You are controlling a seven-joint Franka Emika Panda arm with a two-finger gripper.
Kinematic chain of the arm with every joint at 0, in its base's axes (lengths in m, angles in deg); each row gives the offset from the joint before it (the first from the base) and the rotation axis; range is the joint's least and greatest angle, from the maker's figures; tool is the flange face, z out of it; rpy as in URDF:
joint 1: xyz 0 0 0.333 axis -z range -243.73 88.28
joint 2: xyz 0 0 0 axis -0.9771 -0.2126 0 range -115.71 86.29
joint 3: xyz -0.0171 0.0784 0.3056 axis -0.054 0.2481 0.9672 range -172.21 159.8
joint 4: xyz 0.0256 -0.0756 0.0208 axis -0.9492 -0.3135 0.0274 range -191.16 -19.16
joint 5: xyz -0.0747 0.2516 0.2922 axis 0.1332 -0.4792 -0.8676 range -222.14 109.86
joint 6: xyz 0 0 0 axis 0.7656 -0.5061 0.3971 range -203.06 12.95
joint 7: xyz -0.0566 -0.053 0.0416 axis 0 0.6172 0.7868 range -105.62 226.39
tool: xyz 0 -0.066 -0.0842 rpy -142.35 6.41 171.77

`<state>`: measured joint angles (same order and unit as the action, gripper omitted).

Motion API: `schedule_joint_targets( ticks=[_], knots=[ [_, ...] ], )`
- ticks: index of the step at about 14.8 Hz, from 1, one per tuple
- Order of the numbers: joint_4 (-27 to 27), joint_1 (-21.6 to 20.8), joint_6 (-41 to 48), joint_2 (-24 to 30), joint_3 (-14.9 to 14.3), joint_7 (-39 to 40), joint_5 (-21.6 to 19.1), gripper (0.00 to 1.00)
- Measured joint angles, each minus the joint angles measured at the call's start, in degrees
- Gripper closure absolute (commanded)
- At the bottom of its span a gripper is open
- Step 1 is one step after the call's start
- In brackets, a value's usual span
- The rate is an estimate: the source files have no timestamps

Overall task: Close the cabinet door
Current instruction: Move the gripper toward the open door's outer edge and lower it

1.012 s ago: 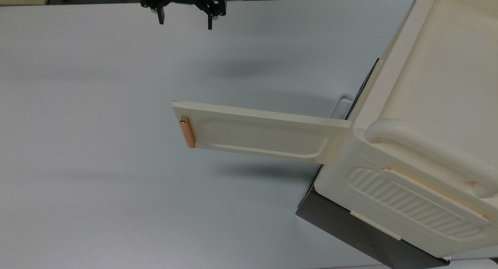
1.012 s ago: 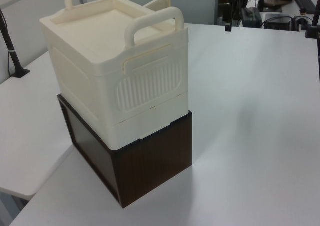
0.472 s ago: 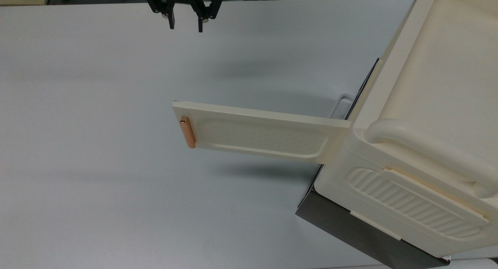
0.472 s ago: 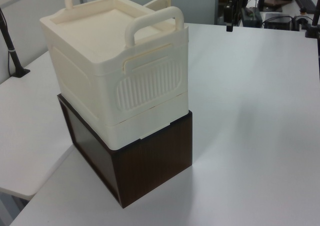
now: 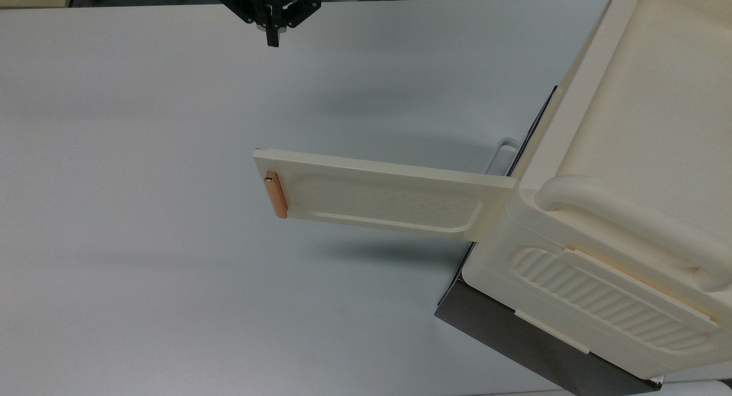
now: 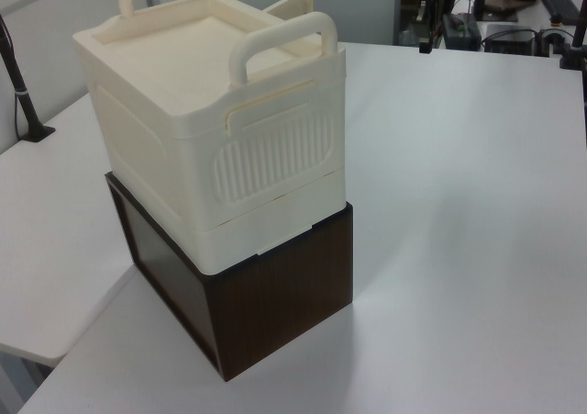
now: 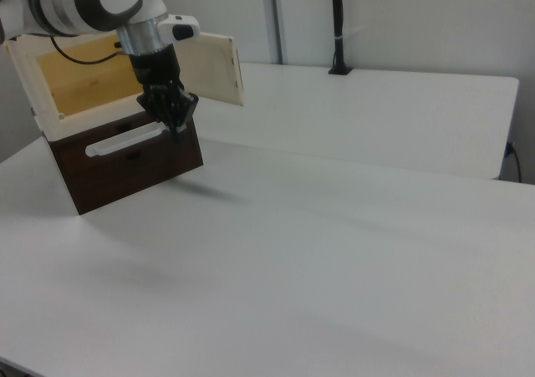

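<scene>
Cabinet (image 6: 206, 129) stands on a dark wood-grain base (image 6: 275, 304), itself on the white table (image 6: 459, 249). Door (image 6: 289, 4) projects behind the cabinet's top. Gripper (image 6: 425, 42) hangs beyond the cabinet, well apart.

One cabinet (image 5: 629, 173), one cabinet door (image 5: 377, 195), one copper bar handle (image 5: 278, 194), two tubular carry handles (image 6: 280, 42), one gripper (image 5: 273, 38), one table (image 5: 143, 155).

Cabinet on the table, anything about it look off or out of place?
The cabinet door stands swung wide open, sticking straight out from the cabinet over the table. The gripper is well clear of it. Nothing looks damaged or spilled.
</scene>
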<state>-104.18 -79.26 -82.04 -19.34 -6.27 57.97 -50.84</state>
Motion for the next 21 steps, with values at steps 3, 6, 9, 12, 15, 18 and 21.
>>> schedule_joint_targets(
  ticks=[3,6,9,12,15,18,21],
  knots=[
    [0.2,0.1,-1.3,0.0,0.0,0.1,0.0,1.0],
    [1.0,0.7,-6.6,-0.2,0.0,0.1,-0.6,1.0],
    [2.6,1.8,-14.0,-0.9,-0.1,0.2,-4.2,1.0],
    [3.8,2.4,-23.2,-1.3,-0.1,0.4,-6.3,1.0],
    [4.4,2.3,-31.6,-1.5,-0.1,0.4,-7.5,1.0],
    [4.4,2.2,-40.3,-2.1,0.0,0.4,-7.6,1.0],
    [4.4,2.0,-45.1,-3.2,0.2,0.4,-7.6,1.0]
  ],
)
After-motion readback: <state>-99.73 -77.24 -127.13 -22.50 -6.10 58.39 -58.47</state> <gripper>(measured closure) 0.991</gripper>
